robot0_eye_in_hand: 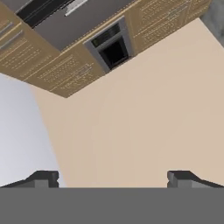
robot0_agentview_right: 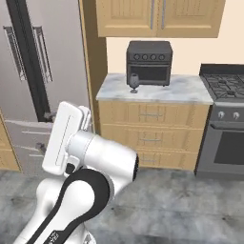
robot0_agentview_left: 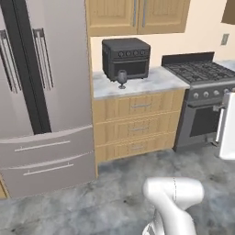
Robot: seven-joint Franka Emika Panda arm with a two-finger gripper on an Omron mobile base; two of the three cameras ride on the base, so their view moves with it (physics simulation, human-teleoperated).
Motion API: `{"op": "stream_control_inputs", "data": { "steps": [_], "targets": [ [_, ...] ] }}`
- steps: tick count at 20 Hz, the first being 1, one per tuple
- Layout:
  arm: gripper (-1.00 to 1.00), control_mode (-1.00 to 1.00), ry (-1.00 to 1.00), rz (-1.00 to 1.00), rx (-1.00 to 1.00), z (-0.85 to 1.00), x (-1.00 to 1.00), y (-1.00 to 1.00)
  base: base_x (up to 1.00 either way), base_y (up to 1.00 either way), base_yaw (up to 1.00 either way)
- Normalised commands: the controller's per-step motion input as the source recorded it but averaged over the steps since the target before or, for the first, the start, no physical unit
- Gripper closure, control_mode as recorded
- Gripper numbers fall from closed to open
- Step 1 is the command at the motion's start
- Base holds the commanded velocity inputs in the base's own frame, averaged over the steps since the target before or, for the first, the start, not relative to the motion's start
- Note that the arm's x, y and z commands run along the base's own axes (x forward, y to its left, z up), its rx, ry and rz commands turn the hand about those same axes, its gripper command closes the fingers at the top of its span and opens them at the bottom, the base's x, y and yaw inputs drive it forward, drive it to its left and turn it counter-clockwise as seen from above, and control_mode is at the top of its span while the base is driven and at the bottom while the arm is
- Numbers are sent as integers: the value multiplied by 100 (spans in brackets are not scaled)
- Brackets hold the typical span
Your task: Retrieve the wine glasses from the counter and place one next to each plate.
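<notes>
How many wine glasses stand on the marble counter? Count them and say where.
1. A smoky-grey stemmed wine glass stands on the white marble counter, in front of the black toaster oven, near its left end. Another may be hidden.

Marble counter (robot0_agentview_left: 156, 81) over wooden drawers, bearing a dark toaster oven (robot0_agentview_left: 126, 57) and one smoky wine glass (robot0_agentview_left: 121, 78) just before it

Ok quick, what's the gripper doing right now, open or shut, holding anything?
Gripper: jaws wide open, nothing between them, pointed at a bare wall.
</notes>
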Motion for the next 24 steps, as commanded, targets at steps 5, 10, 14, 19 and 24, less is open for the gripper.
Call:
{"op": "stream_control_inputs", "data": {
  "steps": [5, 10, 14, 19, 24],
  "targets": [
    [-100, 100, 0, 0, 0, 0, 0, 0, 100, -29, 3],
    [-100, 100, 0, 0, 0, 0, 0, 0, 87, -11, 14],
    [-100, 100, 0, 0, 0, 0, 0, 0, 96, -10, 9],
    [-100, 100, 0, 0, 0, 0, 0, 0, 78, -57, 12],
    [-100, 100, 0, 0, 0, 0, 0, 0, 22, -62, 3]
  ]
}}
